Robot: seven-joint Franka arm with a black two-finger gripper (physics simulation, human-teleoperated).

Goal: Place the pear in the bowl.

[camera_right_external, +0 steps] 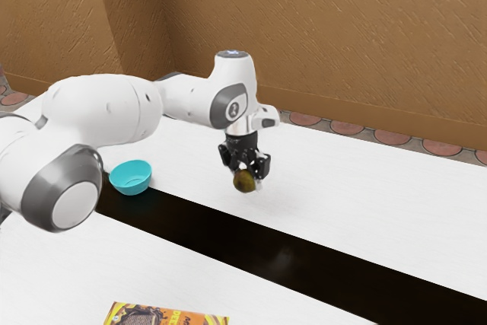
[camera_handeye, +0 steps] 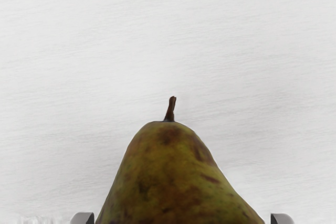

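Gripper (camera_right_external: 245, 179) grasping the pear (camera_right_external: 244, 181), outside the bowl (camera_right_external: 131, 177).

The gripper should keep an even squeeze across the pear's wide belly, rise enough to clear the rim, then travel toward the exterior view's left, centre over the bowl and let go low, so the tapering fruit won't roll or tip out. The pear clears the table (camera_right_external: 365, 188). The table is white and faintly grained, crossed by a glossy dark strip (camera_right_external: 198, 226); a flat printed packet (camera_right_external: 167, 317) lies near. The bowl is smooth, round and turquoise; the pear mottled green-brown, its stem (camera_handeye: 170, 109) thin and woody.
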